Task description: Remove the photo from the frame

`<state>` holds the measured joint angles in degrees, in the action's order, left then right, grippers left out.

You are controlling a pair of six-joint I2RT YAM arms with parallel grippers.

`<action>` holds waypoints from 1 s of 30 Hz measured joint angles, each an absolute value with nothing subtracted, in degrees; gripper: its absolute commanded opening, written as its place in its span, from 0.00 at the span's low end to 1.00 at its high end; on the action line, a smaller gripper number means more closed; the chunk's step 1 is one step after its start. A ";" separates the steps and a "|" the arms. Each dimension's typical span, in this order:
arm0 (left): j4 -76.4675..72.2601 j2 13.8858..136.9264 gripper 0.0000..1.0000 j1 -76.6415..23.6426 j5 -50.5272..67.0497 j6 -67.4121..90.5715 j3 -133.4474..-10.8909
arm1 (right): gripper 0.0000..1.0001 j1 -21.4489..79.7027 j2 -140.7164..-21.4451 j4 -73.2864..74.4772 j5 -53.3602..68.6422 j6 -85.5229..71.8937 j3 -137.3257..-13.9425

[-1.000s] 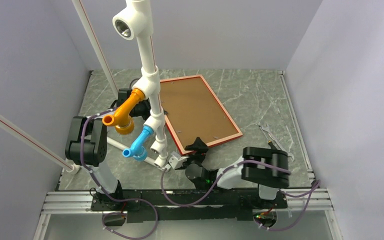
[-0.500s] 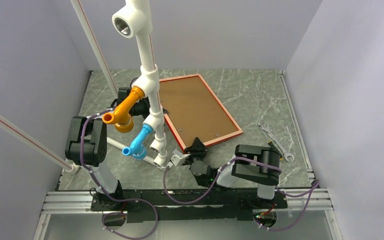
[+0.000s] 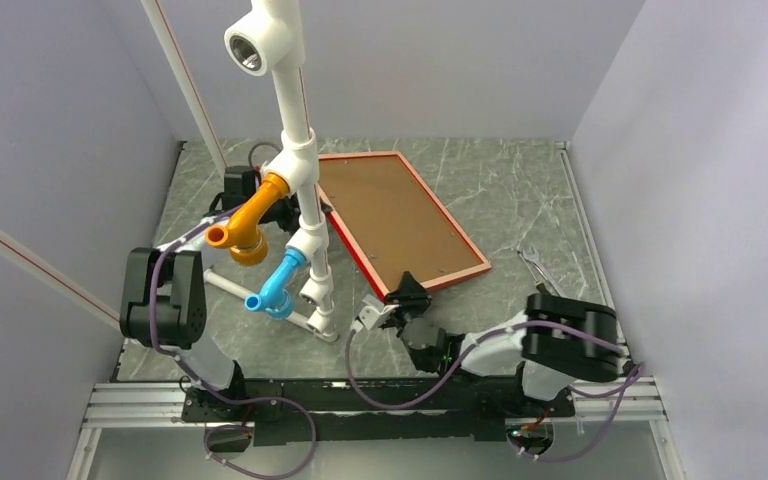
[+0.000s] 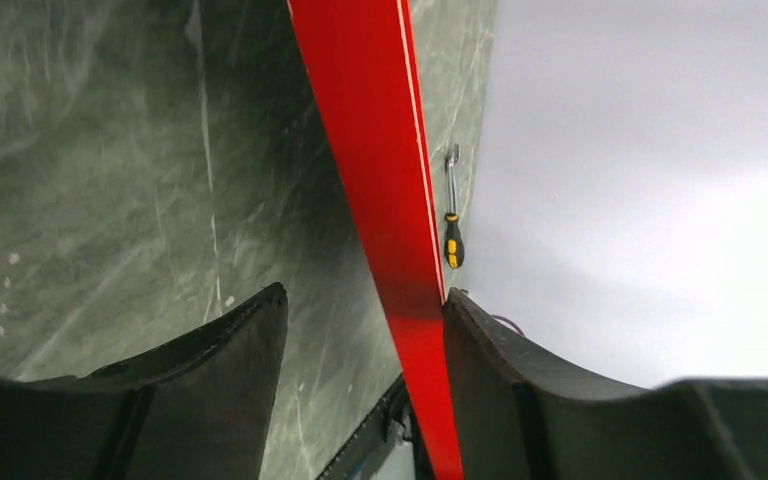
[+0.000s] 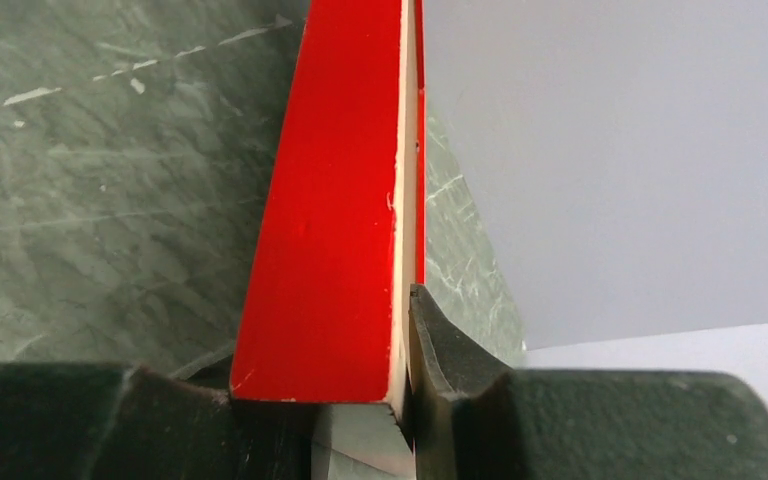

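Note:
The red frame point(image 3: 444, 208) is held back side up above the marble table. A brown backing board point(image 3: 390, 215) fills it, and the photo is hidden underneath. My right gripper point(image 3: 407, 288) is shut on the frame's near corner; in the right wrist view the red frame point(image 5: 330, 200) is pinched between the pads of my right gripper point(image 5: 325, 350). My left gripper point(image 4: 365, 295) is open at the frame's left side. The red frame point(image 4: 370, 150) edge rests against its right finger point(image 4: 490, 350), and the left finger stands apart.
A white pipe stand point(image 3: 295, 150) with orange point(image 3: 250, 215) and blue point(image 3: 280, 280) fittings rises over the table's left half and hides the left gripper from above. A wrench point(image 3: 538, 266) lies at the right. Walls close in the table on three sides.
My right gripper has closed on the frame's near corner and shifted it slightly right. My left gripper has opened, and the left arm has risen a little.

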<state>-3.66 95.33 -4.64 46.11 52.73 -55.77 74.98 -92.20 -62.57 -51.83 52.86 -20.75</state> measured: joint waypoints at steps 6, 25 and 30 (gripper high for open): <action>-0.97 90.08 0.66 -2.42 42.68 47.42 -58.11 | 0.00 73.60 -78.26 -47.00 -49.78 44.88 -20.73; -2.70 86.21 0.62 5.30 39.42 48.36 -55.18 | 0.00 68.82 -49.76 -16.23 -40.77 23.86 -24.10; -4.84 86.98 0.61 5.93 40.34 49.84 -54.61 | 0.00 64.82 -46.28 -16.38 -34.85 17.74 -24.23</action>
<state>-4.84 86.98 5.93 40.34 49.84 -54.61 64.82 -46.28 -16.38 -34.85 17.74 -24.23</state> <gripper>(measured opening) 0.611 0.413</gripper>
